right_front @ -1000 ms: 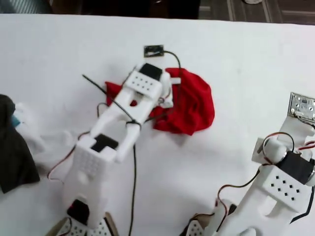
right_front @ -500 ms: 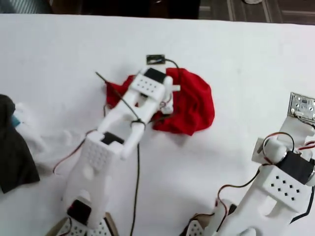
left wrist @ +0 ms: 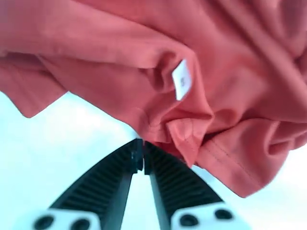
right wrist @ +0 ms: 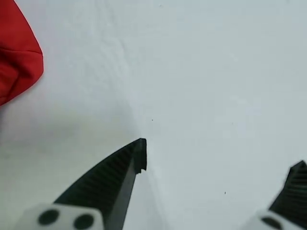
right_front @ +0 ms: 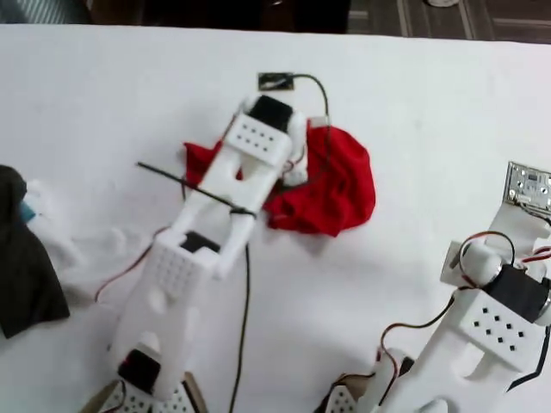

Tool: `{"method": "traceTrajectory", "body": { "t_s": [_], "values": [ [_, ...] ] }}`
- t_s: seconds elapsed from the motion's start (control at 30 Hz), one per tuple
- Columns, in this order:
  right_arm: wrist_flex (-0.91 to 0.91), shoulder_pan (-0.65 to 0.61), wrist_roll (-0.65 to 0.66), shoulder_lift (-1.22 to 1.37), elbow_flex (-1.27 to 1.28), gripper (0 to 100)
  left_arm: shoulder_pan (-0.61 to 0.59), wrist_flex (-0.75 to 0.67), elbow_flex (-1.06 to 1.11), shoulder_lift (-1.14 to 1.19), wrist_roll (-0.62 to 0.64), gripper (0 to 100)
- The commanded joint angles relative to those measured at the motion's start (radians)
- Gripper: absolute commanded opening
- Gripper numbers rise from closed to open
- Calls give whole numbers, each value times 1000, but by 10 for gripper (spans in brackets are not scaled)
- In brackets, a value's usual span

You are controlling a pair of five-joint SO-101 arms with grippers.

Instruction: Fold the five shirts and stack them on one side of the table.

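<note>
A crumpled red shirt (right_front: 336, 185) lies in the middle of the white table (right_front: 413, 103). The left arm stretches over its left part, and the left gripper (right_front: 274, 129) is down at the shirt's far side. In the left wrist view the left gripper (left wrist: 142, 154) has its two black fingers pressed together, their tips pinching a folded hem of the red shirt (left wrist: 144, 72), near a small white label (left wrist: 181, 79). The right gripper (right wrist: 220, 158) stands open over bare table at the right side, with a corner of the red shirt (right wrist: 17, 57) farther off.
A black shirt (right_front: 21, 258) lies at the table's left edge beside pale cloth with a bit of blue (right_front: 39, 211). The right arm (right_front: 491, 318) sits at the lower right. Cables trail along the left arm.
The left arm's wrist has shifted toward the far side of the table over the shirt, and the shirt's left part lies as it did before. The right arm has kept still.
</note>
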Motion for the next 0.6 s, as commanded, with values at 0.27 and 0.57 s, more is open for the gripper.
{"method": "traceTrajectory", "body": {
  "t_s": [0.27, 0.57],
  "values": [
    [-12, 2, -2, -1, -9, 432, -8, -92, 33, 120, 0, 145],
    [-8, 2, -3, -1, -9, 432, 18, -75, -68, 124, 2, 151]
  ]
}}
